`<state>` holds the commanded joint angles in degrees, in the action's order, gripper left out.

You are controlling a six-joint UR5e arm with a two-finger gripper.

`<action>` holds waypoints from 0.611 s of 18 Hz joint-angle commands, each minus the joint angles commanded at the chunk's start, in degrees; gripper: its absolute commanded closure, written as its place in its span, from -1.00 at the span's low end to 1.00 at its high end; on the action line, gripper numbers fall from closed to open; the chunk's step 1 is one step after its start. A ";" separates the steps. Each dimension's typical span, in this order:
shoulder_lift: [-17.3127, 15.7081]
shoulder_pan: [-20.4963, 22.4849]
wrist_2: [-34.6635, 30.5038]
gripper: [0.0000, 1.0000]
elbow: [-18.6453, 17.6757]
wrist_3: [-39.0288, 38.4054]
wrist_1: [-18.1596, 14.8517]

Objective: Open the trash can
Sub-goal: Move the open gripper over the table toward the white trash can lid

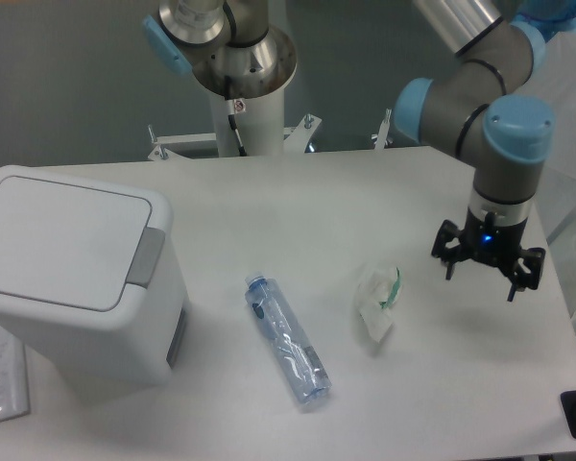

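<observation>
The trash can (72, 274) is a large white boxy bin at the left of the table. Its flat lid (62, 240) lies shut, with the grey push tab (147, 257) on its right edge. My gripper (482, 278) hangs over the right side of the table, far to the right of the bin. Its fingers point down and stand apart, open and empty.
A clear plastic bottle (288, 341) lies on its side in the middle of the table. A crumpled white wrapper with green marks (377, 300) lies between the bottle and the gripper. A flat plastic packet (0, 379) lies at the left edge beside the bin. The arm's base (240, 86) stands at the back.
</observation>
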<state>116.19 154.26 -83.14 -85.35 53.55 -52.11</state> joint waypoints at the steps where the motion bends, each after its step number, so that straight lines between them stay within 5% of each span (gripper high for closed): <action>1: -0.17 -0.88 0.09 -1.00 0.18 -2.55 -0.70; 8: -1.49 -4.32 11.84 -1.00 2.46 -29.26 -0.36; 11: -2.81 -6.51 17.39 -1.00 3.52 -32.19 -0.27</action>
<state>113.39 147.75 -65.76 -81.83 21.36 -52.38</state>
